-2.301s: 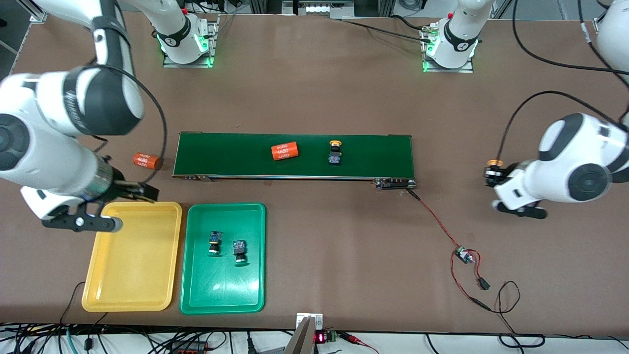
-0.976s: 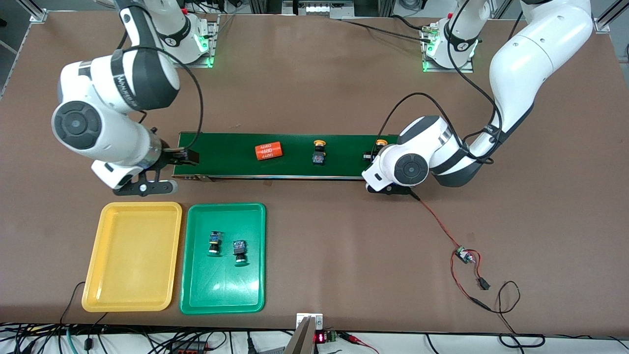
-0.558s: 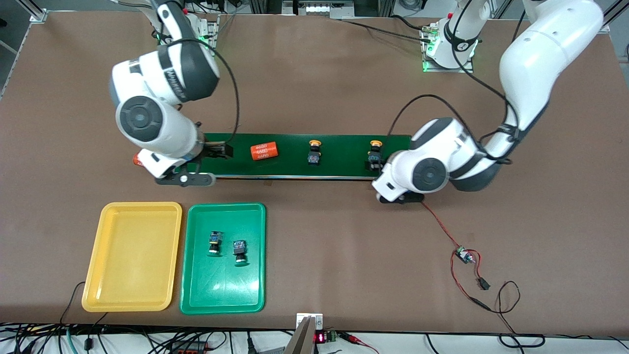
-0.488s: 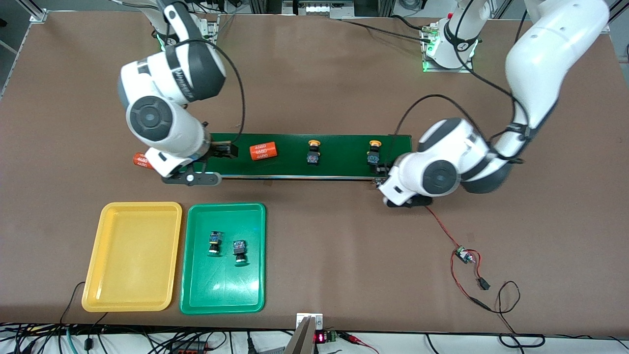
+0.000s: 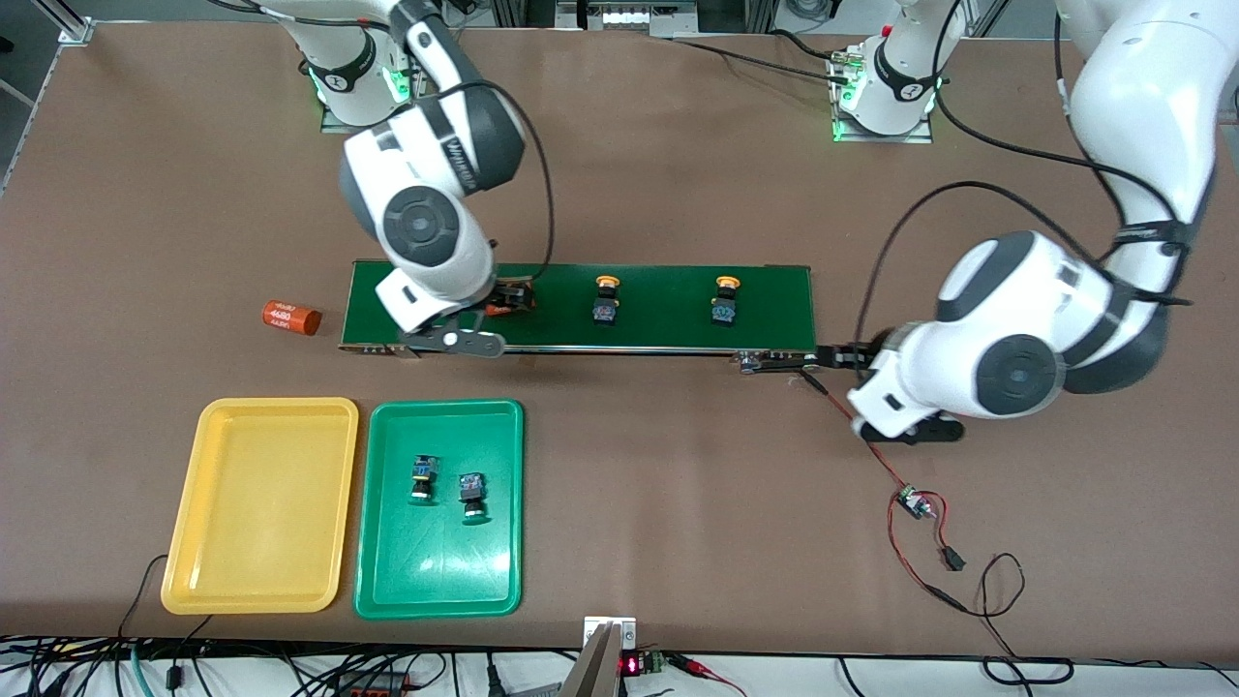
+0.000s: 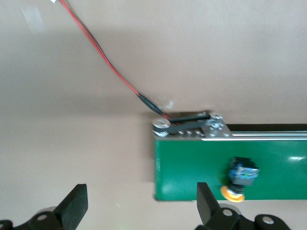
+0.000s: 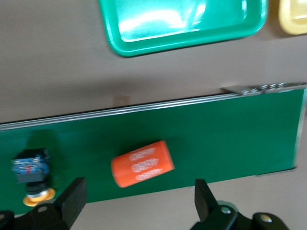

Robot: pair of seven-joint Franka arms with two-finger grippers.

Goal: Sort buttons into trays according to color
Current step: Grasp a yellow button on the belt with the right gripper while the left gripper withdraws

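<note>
Brown table (image 5: 629,174), long dark-green belt (image 5: 658,334) across its middle. Yellow tray (image 5: 184,571) lies empty, nearer the camera than the belt, at the right arm's end; green tray (image 5: 440,581) sits just beside it, toward the left arm's end, holding two green-cap buttons (image 5: 422,478) (image 5: 470,494) lying side by side, apart. Right gripper (image 7: 136,196) hovers over the belt's end toward the right arm, jaws wide apart and gripping nothing, an orange cylinder (image 7: 142,164) on the belt below it. Left gripper (image 6: 139,203) hovers over the table just off the belt's other end, jaws spread wide, nothing between them. Second orange cylinder (image 5: 291,317) lies on the table off the belt's end toward the right arm. Two yellow-cap buttons (image 5: 606,298) (image 5: 726,299) sit on the belt, well apart, caps pointing away from the camera. Red wire (image 5: 871,455) runs from the belt's end to a small board (image 5: 910,501).
</note>
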